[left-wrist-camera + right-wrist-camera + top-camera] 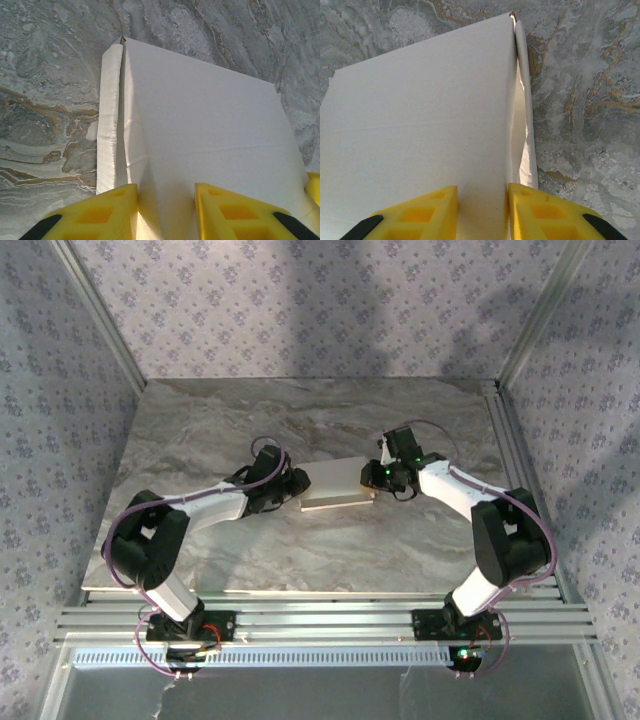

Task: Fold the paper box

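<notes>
A: Where is the paper box (338, 485)?

B: It lies flat on the marbled desk (200, 430), not quite closed into a low white rectangle. The two arms meet at it, one at each short end.

A: Left gripper (293, 487)?

B: It is at the box's left end, touching it. In the left wrist view its yellow fingers (107, 212) sit narrowly apart, with white card running into the gap. A rounded side flap (109, 115) lies along the left short end of the box, with a crease just beside it. Cannot tell whether the gripper is pinching or only straddling the card.

A: Right gripper (380, 477)?

B: It is at the opposite end of the box, also touching. In the right wrist view the fingers (545, 212) are narrowly apart and the top panel's edge enters the gap. A slightly crumpled side flap (526, 130) runs along that short end. Cannot tell here either whether it grips the card.

A: Box surface?

B: Plain white, with one faint crease across the top panel.
</notes>
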Controlling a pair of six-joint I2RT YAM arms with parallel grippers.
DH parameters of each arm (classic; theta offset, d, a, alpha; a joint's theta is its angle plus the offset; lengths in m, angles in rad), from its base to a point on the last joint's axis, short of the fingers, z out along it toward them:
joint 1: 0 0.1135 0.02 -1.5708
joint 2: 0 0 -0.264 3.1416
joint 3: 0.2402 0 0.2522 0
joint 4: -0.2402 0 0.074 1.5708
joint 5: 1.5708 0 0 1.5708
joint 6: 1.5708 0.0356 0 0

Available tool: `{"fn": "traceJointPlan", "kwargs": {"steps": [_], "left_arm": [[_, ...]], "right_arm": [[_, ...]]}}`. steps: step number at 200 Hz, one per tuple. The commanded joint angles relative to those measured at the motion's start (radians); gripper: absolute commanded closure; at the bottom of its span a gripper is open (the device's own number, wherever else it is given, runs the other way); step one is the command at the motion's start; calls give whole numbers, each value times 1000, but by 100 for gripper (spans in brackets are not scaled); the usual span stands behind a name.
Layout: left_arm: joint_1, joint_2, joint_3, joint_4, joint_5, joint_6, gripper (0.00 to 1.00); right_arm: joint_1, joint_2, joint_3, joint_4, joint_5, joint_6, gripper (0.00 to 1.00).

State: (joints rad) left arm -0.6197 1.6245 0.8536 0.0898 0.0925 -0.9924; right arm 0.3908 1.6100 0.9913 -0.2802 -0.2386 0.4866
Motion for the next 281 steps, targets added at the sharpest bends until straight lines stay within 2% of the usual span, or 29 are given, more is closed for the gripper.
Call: {"fn": "traceJointPlan", "kwargs": {"steps": [1,191,218,281], "left_arm": [[-20,3,-8,19,-5,22,68],[-41,14,-26,-49,-114,101,82],[-45,15,-24,-55,-121,110,86],[-75,18,16,-145,-204,166,87]], "right_arm": [[19,-24,-15,7,-2,7,70],[79,-7,-59,-1,116,-12,88],[94,-2,-60,-12,147,-20,91],[130,21,-65,-33,228,-36,96]]}}
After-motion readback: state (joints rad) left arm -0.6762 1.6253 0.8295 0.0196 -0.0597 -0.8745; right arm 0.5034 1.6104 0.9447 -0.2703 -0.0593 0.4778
